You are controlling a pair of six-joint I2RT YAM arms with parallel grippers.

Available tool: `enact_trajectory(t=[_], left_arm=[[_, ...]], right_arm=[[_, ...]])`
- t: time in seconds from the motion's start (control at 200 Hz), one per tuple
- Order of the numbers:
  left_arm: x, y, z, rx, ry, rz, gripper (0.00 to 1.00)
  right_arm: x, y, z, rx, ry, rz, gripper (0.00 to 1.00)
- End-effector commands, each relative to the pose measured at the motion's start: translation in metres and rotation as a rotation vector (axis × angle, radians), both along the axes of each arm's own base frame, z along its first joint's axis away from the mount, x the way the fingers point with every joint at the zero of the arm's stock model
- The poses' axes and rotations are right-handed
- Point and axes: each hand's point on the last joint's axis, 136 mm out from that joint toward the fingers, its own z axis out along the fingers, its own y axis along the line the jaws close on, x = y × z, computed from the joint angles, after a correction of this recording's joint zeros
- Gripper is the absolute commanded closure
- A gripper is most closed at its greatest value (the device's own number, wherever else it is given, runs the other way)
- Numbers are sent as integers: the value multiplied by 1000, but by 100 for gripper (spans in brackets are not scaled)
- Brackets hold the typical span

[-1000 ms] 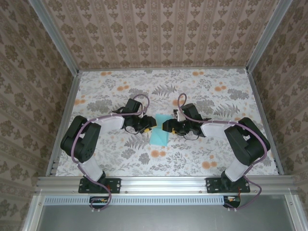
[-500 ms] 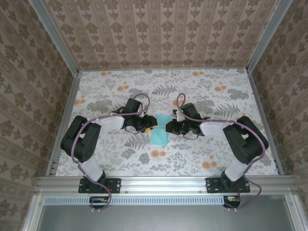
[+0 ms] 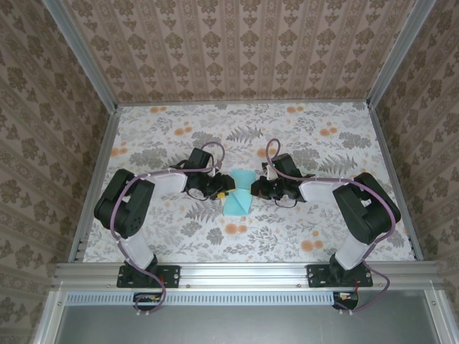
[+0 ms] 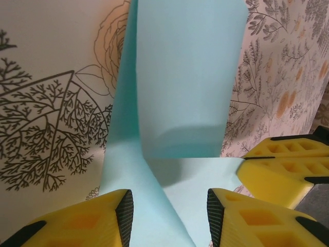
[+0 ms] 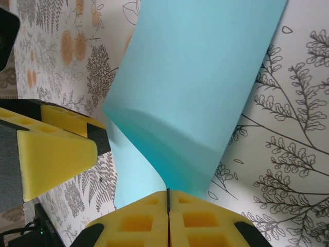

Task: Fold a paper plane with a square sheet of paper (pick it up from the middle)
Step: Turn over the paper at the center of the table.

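Note:
The square sheet of paper (image 3: 237, 195) is turquoise and lies mid-table between both grippers. My right gripper (image 3: 253, 190) is shut on the sheet's edge, its yellow pads pressed together (image 5: 168, 194), and the sheet (image 5: 200, 77) curves up from the table into that pinch. My left gripper (image 4: 169, 218) is open, one finger on each side above the sheet (image 4: 180, 77), which shows a raised flap and a crease. In the top external view the left gripper (image 3: 226, 195) sits at the sheet's left edge. The two grippers face each other closely.
The floral-patterned table (image 3: 287, 236) has aluminium rails along its sides and patterned walls behind. A yellow finger (image 4: 288, 170) of the right gripper shows in the left wrist view. A finger (image 5: 56, 149) of the left gripper shows in the right wrist view.
My right gripper has shut on the sheet's right edge and shifted slightly right. The sheet now bulges upward. The left gripper stayed open at the sheet.

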Motion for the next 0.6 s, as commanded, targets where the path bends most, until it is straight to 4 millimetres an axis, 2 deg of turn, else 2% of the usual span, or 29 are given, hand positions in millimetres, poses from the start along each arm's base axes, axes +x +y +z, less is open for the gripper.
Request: enact_trajectory(t=[0.0,0.175,0.425,0.53,0.595], left_arm=[[-3,-11,5,-38,19,-30,56],[0,-20,8,-77,10,-50,60],[4,-26,17,-103,-37,-79,73],[5,-28,19,-105,-56,-88,82],[6,-28,20,-105,-68,-89,85]], right_arm=[[1,-5,-1,-8,-2,-27,92],[2,-7,-1,-7,2,-32,92],[3,-12,-4,-10,17,-55,92],[5,-16,1,-2,9,-70,86],[6,-21,6,-6,0,-92,77]])
